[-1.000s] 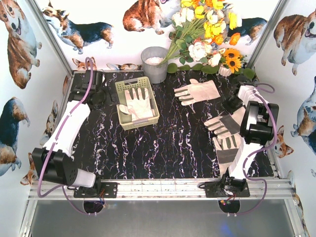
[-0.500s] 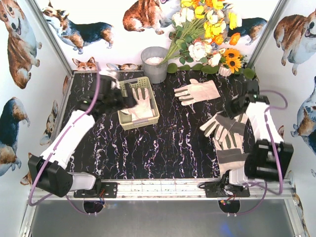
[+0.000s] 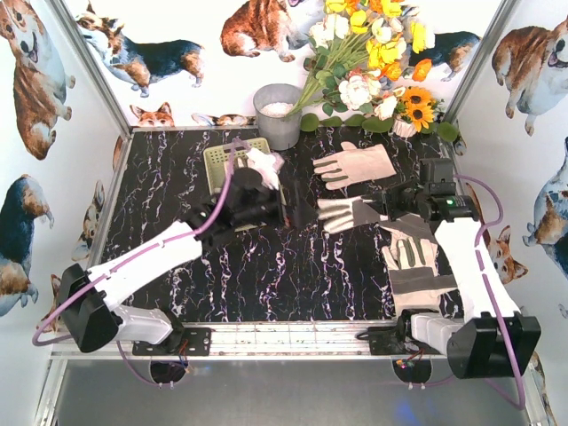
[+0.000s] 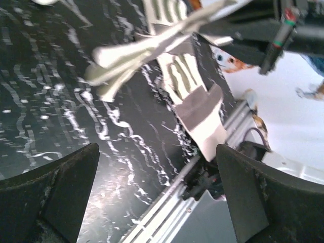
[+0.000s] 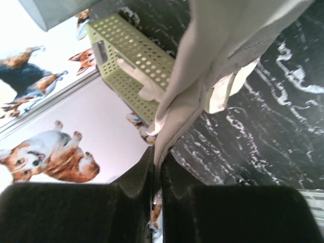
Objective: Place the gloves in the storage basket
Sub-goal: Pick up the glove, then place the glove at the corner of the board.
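Observation:
My right gripper (image 3: 390, 206) is shut on the cuff of a cream-white glove (image 3: 342, 213) and holds it above the table, fingers pointing left; the right wrist view shows the glove (image 5: 212, 66) pinched between the jaws (image 5: 158, 157). The pale yellow-green basket (image 3: 222, 158) stands at the back left with one glove (image 3: 264, 165) in it, and it also shows in the right wrist view (image 5: 136, 61). My left gripper (image 3: 288, 209) is open and empty beside the basket's right edge. A second glove (image 3: 355, 164) lies at the back centre. A third glove (image 3: 413, 266) lies at the right front.
A grey metal bucket (image 3: 278, 115) stands behind the basket, and a bunch of artificial flowers (image 3: 373, 62) leans at the back right. In the left wrist view the held glove (image 4: 136, 55) hangs above the third glove (image 4: 195, 101), near the front rail (image 4: 167, 212).
My right gripper has lifted a glove from the right side and carried it left toward the centre. My left arm has swung from the basket's left side over to its right edge.

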### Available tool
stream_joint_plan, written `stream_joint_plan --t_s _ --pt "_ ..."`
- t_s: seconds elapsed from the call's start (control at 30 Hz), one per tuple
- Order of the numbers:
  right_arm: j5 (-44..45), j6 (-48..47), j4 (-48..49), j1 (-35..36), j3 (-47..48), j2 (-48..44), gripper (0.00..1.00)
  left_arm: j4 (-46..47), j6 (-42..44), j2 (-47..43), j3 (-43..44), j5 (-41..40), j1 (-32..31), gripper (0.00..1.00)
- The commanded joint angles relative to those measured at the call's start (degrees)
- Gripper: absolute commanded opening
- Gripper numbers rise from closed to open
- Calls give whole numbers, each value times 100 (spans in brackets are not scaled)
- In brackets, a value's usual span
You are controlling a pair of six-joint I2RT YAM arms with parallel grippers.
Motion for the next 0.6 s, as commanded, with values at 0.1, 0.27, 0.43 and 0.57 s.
stream_joint_plan --t_s 0.1,0.27,0.43,0.57 --pt "-785 873 759 54 307 -496 0 778 -140 150 -171 -901 -1018 94" --pt "-1354 1215 907 54 331 -742 0 1196 -144 295 -388 -1162 -1101 94" --pt "-1739 1674 1067 54 218 -1035 0 1521 -21 398 -367 -1491 -1101 96" --pt "-2092 1879 1057 58 289 -1144 0 1891 9 426 -377 -1457 -1102 97"
